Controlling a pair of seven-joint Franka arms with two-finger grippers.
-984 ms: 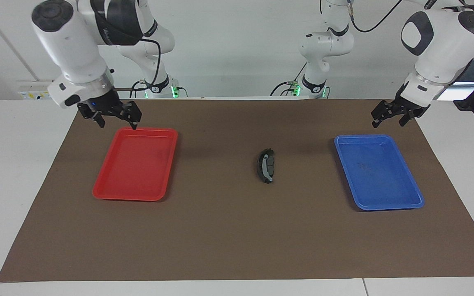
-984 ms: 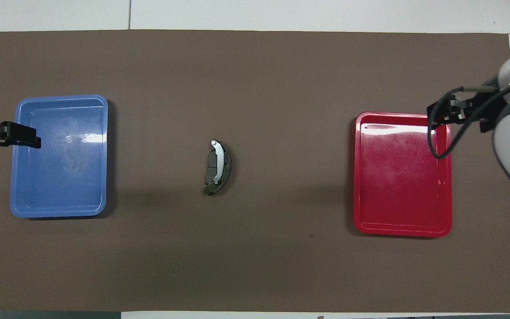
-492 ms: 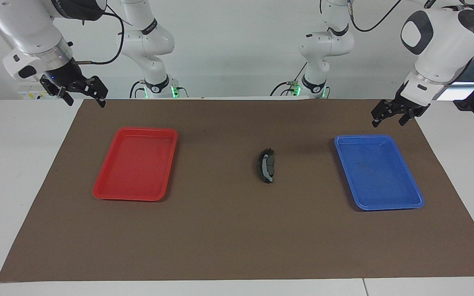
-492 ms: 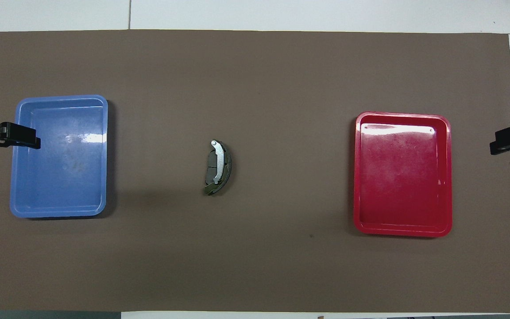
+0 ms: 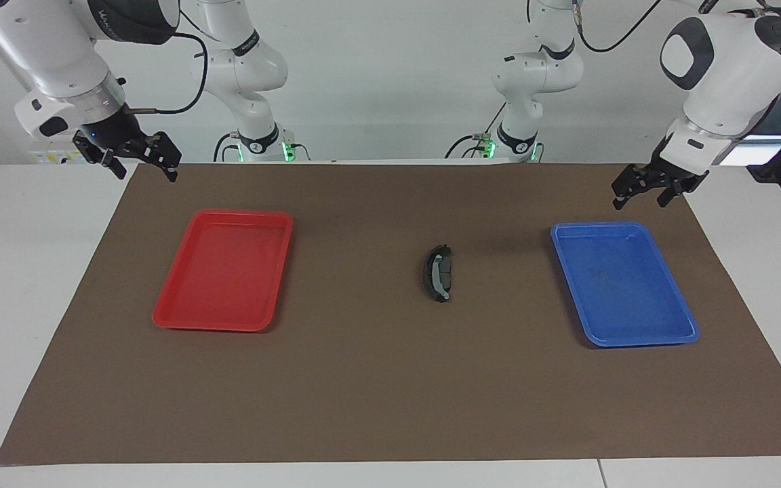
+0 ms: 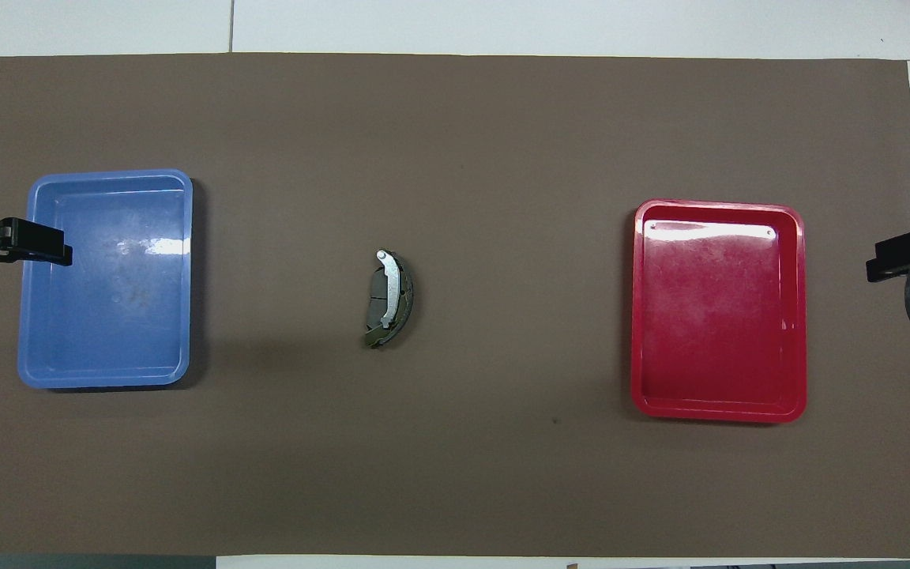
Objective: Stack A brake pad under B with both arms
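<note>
The two brake pads lie as one pile in the middle of the brown mat. B (image 5: 437, 273) (image 6: 392, 286), the curved pad with the light grey strip, is on top. The A brake pad (image 6: 375, 299) is dark, and part of it shows from under B beside the strip. My left gripper (image 5: 640, 195) (image 6: 36, 242) is open and empty, up over the blue tray's (image 5: 624, 285) outer side. My right gripper (image 5: 146, 169) (image 6: 893, 259) is open and empty, up over the mat's outer edge, off the red tray (image 5: 224, 271). Both are far from the pile.
The red tray (image 6: 717, 308) lies toward the right arm's end of the table and the blue tray (image 6: 103, 280) toward the left arm's end; nothing lies in either. The brown mat (image 5: 363, 379) covers most of the white table.
My right gripper has drawn back out from the red tray to the mat's outer edge. The left arm and the pads have not moved.
</note>
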